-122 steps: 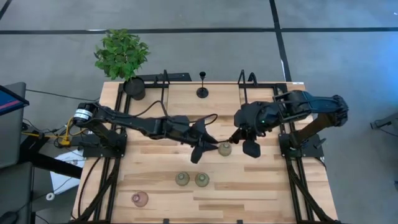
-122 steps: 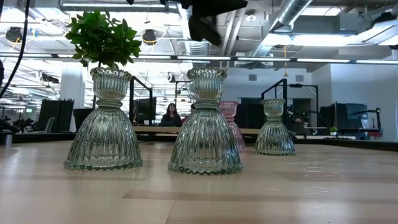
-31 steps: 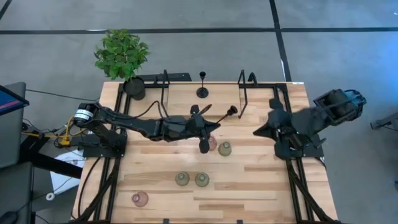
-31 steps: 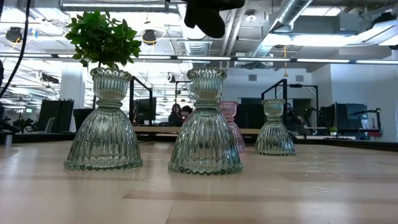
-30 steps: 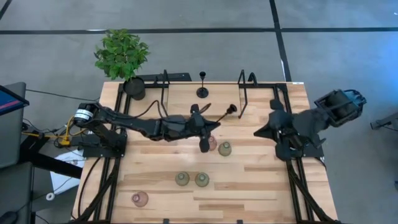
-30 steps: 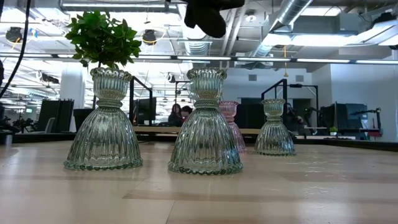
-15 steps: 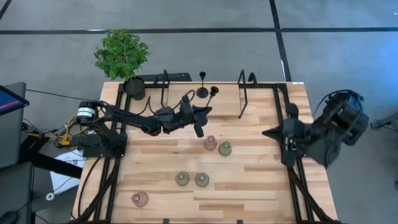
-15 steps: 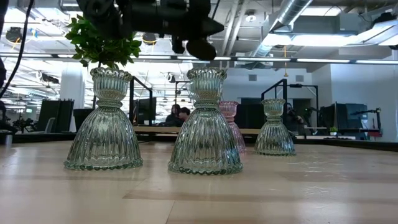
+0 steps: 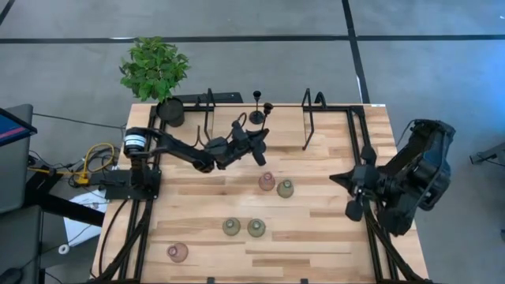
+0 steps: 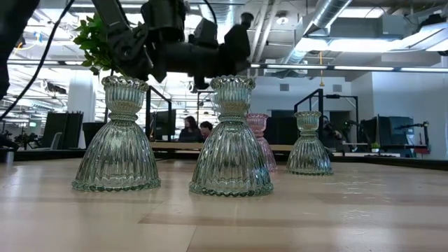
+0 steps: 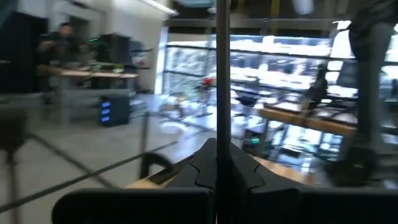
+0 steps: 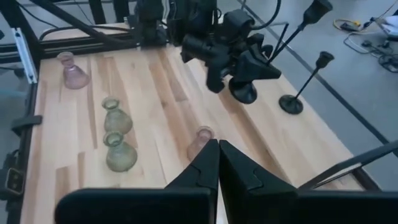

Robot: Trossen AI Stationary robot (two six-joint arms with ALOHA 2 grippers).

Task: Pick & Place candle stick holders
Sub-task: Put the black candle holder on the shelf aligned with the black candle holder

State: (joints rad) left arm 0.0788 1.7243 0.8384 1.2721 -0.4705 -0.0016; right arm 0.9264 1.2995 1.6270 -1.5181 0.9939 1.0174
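My left gripper hovers over the table's far middle, shut on a black thin-stemmed candle stick holder whose cup points toward the far edge. A second black holder stands on its round base beside it. A pink and an olive glass holder stand at mid table. Two olive ones and a pink one stand nearer the front. My right gripper is shut and empty at the table's right edge. My left gripper pinches the black holder's thin stem between its two fingers, near the round base. The fingers lie across the stem. The holder is lifted clear of the table and tilted, its cup end up and toward the far edge.
A black pot with a green plant stands at the far left corner. Tall black wire frames stand on either side of the far middle. Bare wood lies at the table's near right.
My left gripper has drawn back toward the far edge and a little left with the black holder, which has swung so that its cup now lies next to the standing black holder. My right arm has folded back, its gripper going toward the right and near edges.
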